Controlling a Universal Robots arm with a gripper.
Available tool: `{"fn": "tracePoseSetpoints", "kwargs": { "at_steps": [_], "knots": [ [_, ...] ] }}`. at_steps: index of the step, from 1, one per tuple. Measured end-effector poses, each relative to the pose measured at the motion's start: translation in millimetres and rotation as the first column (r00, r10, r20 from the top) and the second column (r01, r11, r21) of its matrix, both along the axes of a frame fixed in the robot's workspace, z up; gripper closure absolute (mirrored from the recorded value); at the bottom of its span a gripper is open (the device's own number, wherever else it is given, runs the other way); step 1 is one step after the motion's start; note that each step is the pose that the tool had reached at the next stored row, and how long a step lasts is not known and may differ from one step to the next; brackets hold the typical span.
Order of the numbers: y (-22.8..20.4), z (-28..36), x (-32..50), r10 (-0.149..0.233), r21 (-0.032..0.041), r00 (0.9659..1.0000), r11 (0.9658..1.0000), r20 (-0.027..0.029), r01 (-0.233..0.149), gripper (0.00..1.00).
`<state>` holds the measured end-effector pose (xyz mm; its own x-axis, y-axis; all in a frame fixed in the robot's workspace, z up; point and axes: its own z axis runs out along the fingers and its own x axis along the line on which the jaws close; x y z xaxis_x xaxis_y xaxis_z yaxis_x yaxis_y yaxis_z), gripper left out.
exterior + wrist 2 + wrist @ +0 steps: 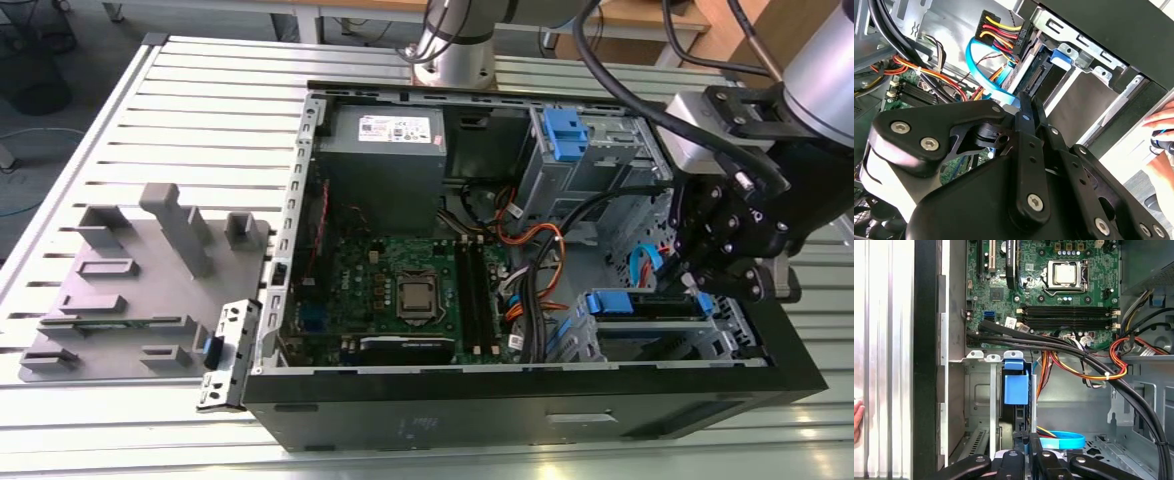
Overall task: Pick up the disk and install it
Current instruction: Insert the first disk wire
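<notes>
The disk (1016,387) sits in the drive bay (979,390) (slotted edge-on) — the gripper (1025,100), fingers pinched together, just beside it.

robotics lab or test workshop, not a home. a slatted aluminium surface (187,110) carries an open computer case (534,410), side panel off, with the motherboard (414,290) and loose wiring (534,250) bare. the robot arm's base (461,50) stands at the surface's far edge, and its black hand (697,285) is inside the case. a grey moulded fixture (134,290) lies beside the case. wooden furniture (747,30) stands behind. a person's fingers (1160,120) show just outside the case wall.
</notes>
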<state>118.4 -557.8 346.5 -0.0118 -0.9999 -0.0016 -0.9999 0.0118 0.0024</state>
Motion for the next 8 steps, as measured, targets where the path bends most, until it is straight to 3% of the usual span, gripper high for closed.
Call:
{"fn": "tracePoseSetpoints", "kwargs": {
  "at_steps": [3,8],
  "knots": [
    [-0.9,-1.1,-0.3,0.000,-0.0001,1.0000,1.0000,0.0040,0.000,0.84],
    [-0.9,-1.3,-0.3,0.000,-0.0001,1.0000,1.0000,0.0047,0.000,0.84]
  ]
}}
